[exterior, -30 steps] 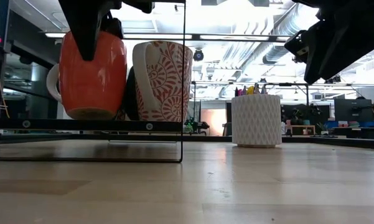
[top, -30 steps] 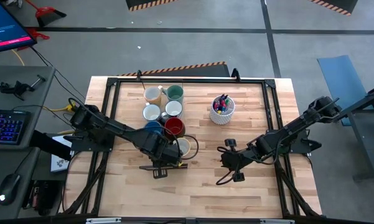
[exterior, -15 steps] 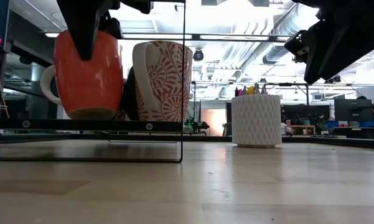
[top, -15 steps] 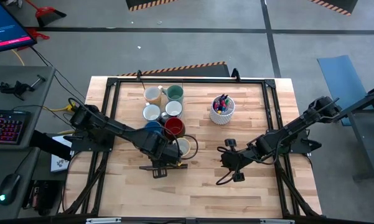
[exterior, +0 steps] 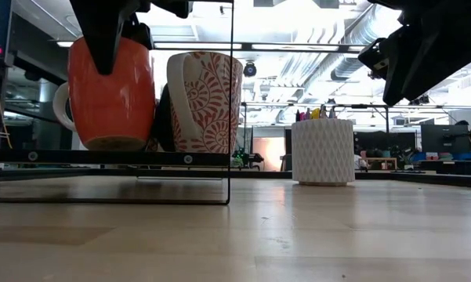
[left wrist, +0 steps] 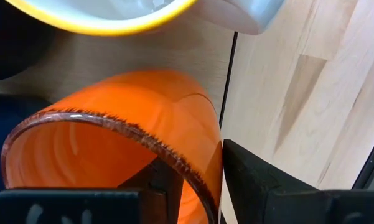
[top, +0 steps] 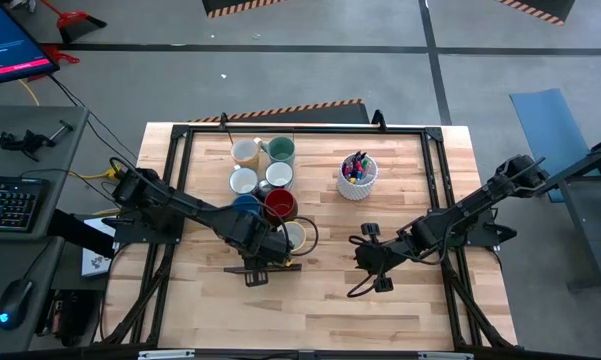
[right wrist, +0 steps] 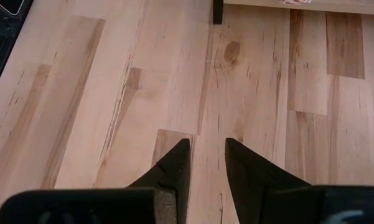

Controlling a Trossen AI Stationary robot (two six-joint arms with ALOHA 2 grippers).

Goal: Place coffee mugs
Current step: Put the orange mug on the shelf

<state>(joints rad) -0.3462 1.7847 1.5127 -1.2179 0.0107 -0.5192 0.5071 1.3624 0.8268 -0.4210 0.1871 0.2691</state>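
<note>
An orange mug (exterior: 114, 102) stands nearly upright with its base on the shelf of a black wire rack (exterior: 110, 157), beside a white mug with a red pattern (exterior: 205, 102). My left gripper (top: 265, 250) hangs over the orange mug, one finger inside it and one outside (left wrist: 199, 168). Farther back stand cream (top: 245, 152), teal (top: 282, 150), white (top: 243, 181), blue (top: 245, 205) and dark red (top: 280, 205) mugs. My right gripper (top: 358, 262) hovers open over bare wood (right wrist: 206, 152) to the right, holding nothing. My left gripper comes from above, pointing down, and stands astride the orange mug's wall at the rim (left wrist: 193, 177), one finger inside (left wrist: 165, 183) and one outside (left wrist: 249, 174). I cannot tell whether the fingers touch the wall. The mug stands nearly upright on the rack's shelf.
A white textured cup of coloured pens (top: 357, 178) stands right of the mugs. A black frame (top: 435, 150) runs round the tabletop. Open wood lies between the two grippers and along the near edge.
The orange mug stood about upright a second ago. It has tipped on the rack's shelf, its top shifting slightly toward the table's left. Both arms have kept their places.
</note>
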